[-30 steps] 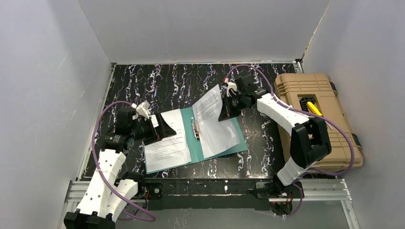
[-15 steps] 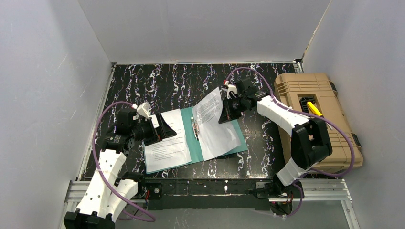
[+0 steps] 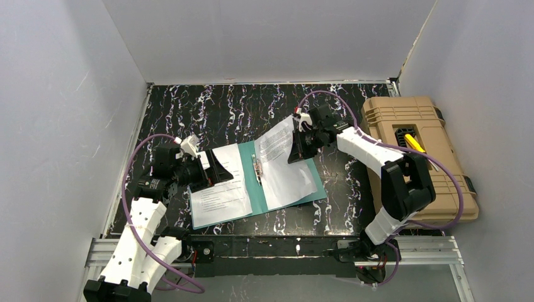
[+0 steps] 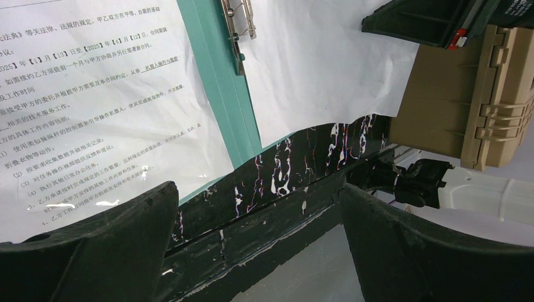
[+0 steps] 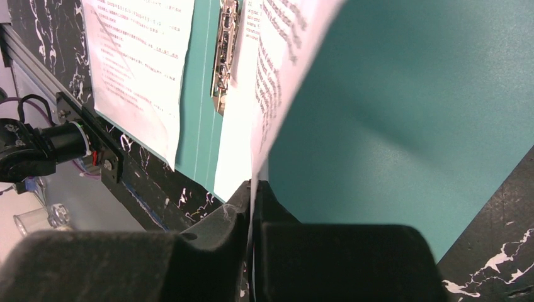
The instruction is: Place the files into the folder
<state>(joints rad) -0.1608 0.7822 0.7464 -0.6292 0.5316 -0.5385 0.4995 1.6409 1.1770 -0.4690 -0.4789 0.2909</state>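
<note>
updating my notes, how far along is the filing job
Done: the folder lies open, the left sheet flat on its left half. In hand: the right gripper is shut on the far corner of the right sheet, holding it up off the teal; the left gripper hovers open. Left: lay that sheet flat, probably gather both by the clip, close the folder.

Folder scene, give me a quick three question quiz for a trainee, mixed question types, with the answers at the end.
1. Fill in: the metal clip sits along the folder's ____.
2. True or false: the left claw is shut on a sheet.
3. What does the right claw pinch? A the folder; B a printed sheet; C the metal clip.
Key: 1 spine; 2 false, it stands open and empty; 3 B.
</note>
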